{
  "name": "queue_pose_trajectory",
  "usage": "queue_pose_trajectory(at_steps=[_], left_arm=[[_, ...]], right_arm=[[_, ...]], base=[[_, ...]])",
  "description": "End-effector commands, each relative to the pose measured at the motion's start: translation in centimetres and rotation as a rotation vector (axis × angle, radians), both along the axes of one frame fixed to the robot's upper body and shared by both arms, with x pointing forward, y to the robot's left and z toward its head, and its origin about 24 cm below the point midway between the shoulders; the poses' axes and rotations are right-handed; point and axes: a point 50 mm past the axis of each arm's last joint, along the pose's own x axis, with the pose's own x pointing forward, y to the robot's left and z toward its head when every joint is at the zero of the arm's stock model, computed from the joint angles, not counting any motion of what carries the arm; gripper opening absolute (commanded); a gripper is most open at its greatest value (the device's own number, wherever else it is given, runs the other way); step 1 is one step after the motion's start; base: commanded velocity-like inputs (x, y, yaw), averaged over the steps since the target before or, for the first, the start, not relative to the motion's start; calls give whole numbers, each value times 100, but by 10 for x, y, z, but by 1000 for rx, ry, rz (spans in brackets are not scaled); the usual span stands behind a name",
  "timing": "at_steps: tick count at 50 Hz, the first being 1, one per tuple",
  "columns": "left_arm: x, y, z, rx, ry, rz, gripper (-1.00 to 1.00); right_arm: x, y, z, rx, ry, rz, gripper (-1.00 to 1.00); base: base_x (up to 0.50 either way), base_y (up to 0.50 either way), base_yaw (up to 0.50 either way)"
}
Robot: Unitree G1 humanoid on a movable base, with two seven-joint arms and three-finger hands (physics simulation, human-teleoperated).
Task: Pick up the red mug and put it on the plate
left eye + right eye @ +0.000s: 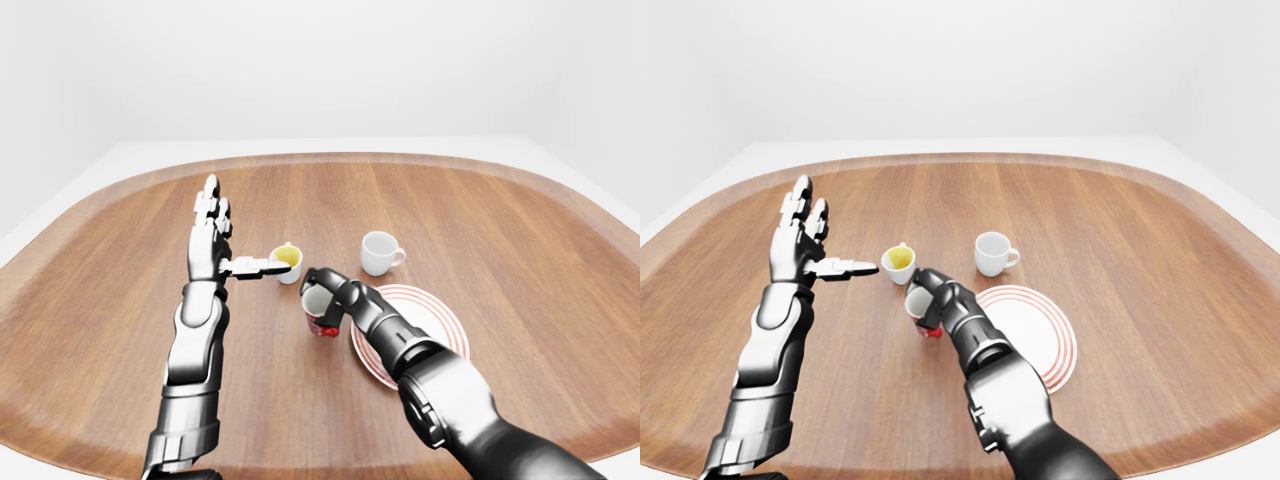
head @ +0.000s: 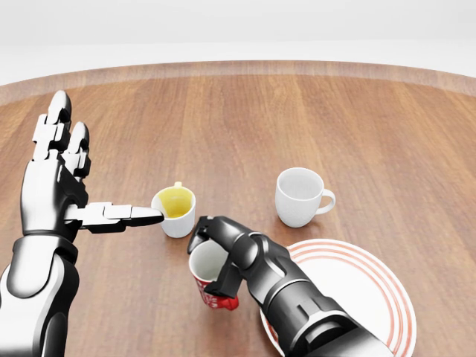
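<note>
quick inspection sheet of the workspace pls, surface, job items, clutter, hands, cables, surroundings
surface: rounded wooden table, bare wood grain.
job's things: red ceramic mug with white inside, tilted in the right hand, left of the plate; white round plate with red rim rings, nothing on it.
clutter: white cup with yellow inside; plain white cup with handle.
grippers: right hand, fingers closed round the mug; left hand open, one finger by the yellow cup.
cables: nothing seen.
surroundings: plain white walls and floor.
</note>
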Motion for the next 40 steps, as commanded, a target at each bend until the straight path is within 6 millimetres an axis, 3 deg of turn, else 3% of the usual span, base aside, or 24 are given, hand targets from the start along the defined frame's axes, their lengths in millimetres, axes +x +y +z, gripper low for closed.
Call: queue_pose_trajectory(at_steps=[1, 16, 40], left_arm=[[0, -1, -1, 1, 2, -1, 100], [-1, -2, 7, 3, -29, -4, 100], [-2, -2, 3, 5, -16, -3, 100]], right_arm=[[15, -8, 22, 18, -67, -22, -100], [26, -12, 40, 45, -117, -29, -100], [30, -31, 47, 56, -162, -51, -100]], base=[[0, 0, 0], [0, 0, 0], [0, 0, 0]])
